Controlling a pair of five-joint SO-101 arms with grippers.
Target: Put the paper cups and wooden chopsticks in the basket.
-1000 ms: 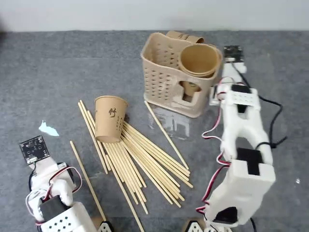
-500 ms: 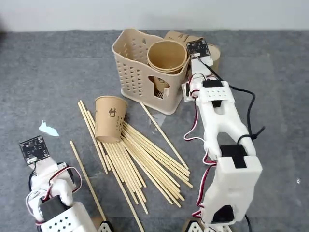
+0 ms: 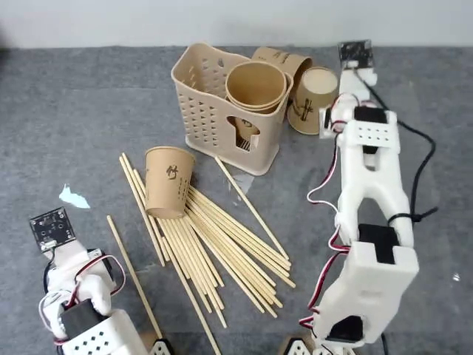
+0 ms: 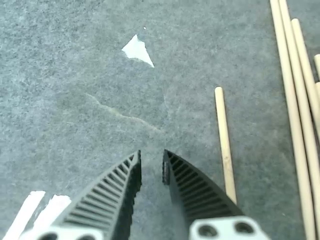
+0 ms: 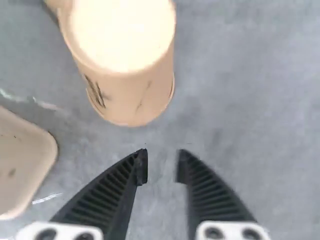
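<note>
Ahead of right gripper (image 5: 161,164): paper cup (image 5: 122,60), near, untouched
Right jaws: narrowly parted, nothing held
Left gripper (image 4: 151,162): narrowly parted, empty; chopstick (image 4: 224,140) laid just beside
Basket (image 3: 203,111): near right gripper, stacked cups (image 3: 256,85) held inside

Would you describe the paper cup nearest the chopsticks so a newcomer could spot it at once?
Find the perforated basket at the far side of the table. In front of it spreads a fan of chopsticks, and the cup sits on the fan's left end. It alone is away from the basket and the other cups.
</note>
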